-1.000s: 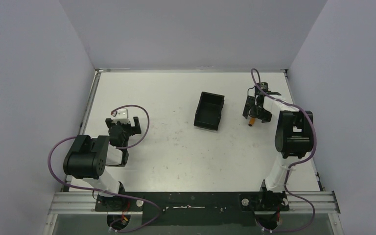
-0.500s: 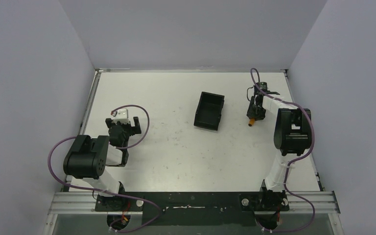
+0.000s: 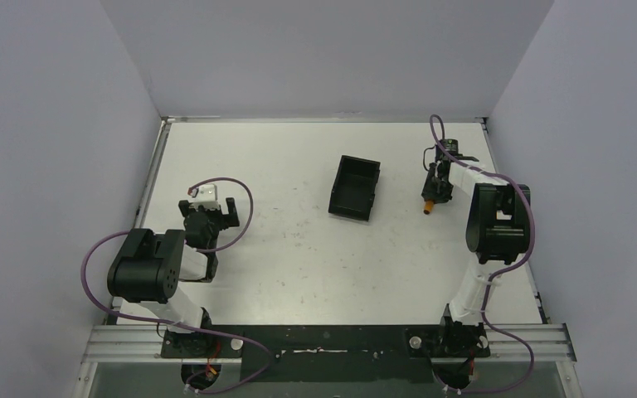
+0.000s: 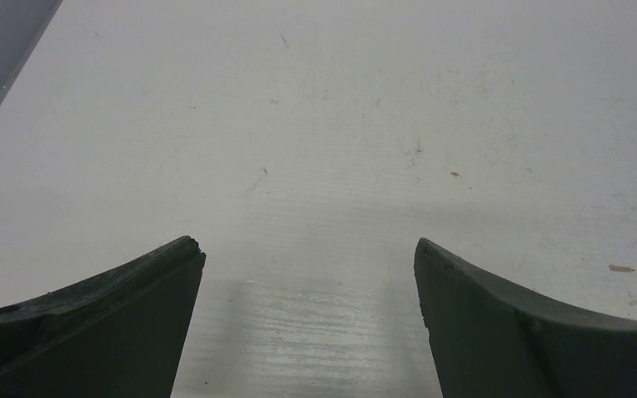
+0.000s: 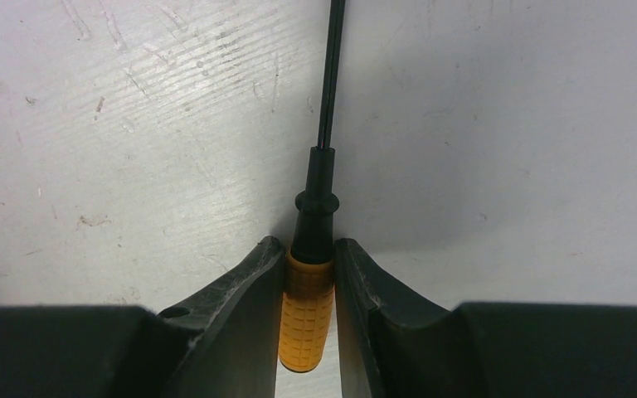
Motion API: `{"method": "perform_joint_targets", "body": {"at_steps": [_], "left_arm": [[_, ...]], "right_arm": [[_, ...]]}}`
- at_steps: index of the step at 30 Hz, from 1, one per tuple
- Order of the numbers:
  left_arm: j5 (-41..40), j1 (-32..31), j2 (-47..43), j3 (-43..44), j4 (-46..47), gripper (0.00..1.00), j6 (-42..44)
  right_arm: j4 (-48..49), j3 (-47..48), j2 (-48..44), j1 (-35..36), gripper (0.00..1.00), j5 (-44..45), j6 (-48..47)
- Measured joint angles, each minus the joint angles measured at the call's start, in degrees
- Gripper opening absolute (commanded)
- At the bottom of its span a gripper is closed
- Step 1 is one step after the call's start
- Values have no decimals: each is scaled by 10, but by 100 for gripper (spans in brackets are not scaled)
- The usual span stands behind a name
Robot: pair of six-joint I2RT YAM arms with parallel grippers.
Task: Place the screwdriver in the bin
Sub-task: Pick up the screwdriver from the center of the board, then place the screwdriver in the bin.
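Note:
The screwdriver [image 5: 307, 311] has a ribbed orange handle and a thin dark shaft that runs away from the camera over the white table. My right gripper [image 5: 308, 250] is shut on its handle, both fingers pressed against the sides. From above, the right gripper [image 3: 433, 192] sits at the table's right, with the orange end of the screwdriver [image 3: 428, 208] poking out toward the near side. The black open-top bin [image 3: 355, 187] stands to its left, empty, a short gap away. My left gripper [image 4: 307, 247] is open over bare table and holds nothing; it shows at the table's left [image 3: 209, 214].
Grey walls close the table [image 3: 299, 249] on three sides. A metal rail [image 3: 332, 340] carrying both arm bases runs along the near edge. Purple cables loop off each arm.
My right gripper's fingers have closed from wide open onto the screwdriver's handle. The left arm and the bin have not moved.

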Motion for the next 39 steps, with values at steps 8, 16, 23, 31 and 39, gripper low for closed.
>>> {"method": "perform_joint_targets", "body": {"at_steps": [8,16,23,31,39], "left_arm": [[0,0,0,0,0,97,0],[0,0,0,0,0,97,0],[0,0,0,0,0,97,0],[0,0,0,0,0,97,0],[0,0,0,0,0,97,0]], "right_arm": [[-12,0,-21,-4,5,2,-12],[-35,9,-104,-2,5,1,-15],[-57,42,-153,14,6,0,-13],[-80,84,-181,61,6,-2,-5],[-88,129,-182,125,6,-22,4]]}}
